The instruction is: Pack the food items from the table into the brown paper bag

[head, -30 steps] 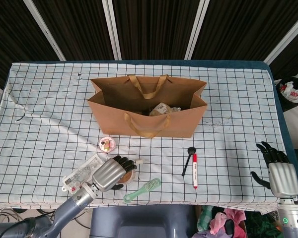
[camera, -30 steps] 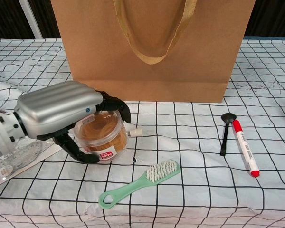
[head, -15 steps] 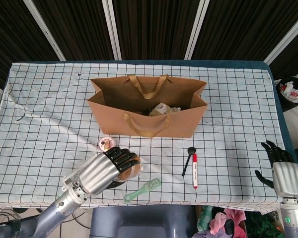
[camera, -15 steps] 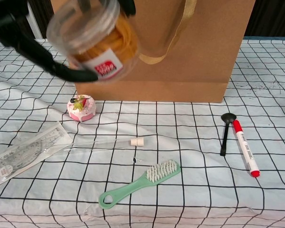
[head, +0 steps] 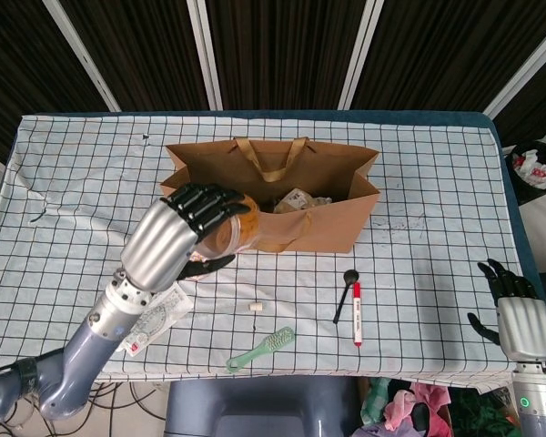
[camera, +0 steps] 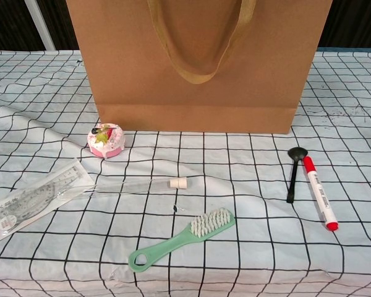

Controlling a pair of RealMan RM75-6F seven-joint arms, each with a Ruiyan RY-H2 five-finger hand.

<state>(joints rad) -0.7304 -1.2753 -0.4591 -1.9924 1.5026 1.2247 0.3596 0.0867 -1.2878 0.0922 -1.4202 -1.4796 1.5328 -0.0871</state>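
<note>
My left hand (head: 175,234) holds a clear jar (head: 233,233) with orange-brown contents, raised in front of the left part of the brown paper bag (head: 328,223). The bag stands open at mid-table, with wrapped food (head: 300,199) inside. The chest view shows only the bag's front wall (camera: 235,74) and neither hand. A small pink cake (camera: 106,140) sits on the cloth near the bag's front left corner; in the head view my left hand hides it. Low at the table's right front edge, my right hand (head: 517,314) holds nothing, its fingers apart.
Lying in front of the bag are a green brush (camera: 182,238), a red-capped marker (camera: 318,192), a black spoon (camera: 295,170), a clear tube with a white cap (camera: 178,184) and a packaged ruler set (camera: 31,201). The checked cloth (head: 437,182) covers the table.
My left hand has lifted the jar off the table, up and back toward the bag, leaving the chest view. The cake and tube are now uncovered. The right hand has barely moved.
</note>
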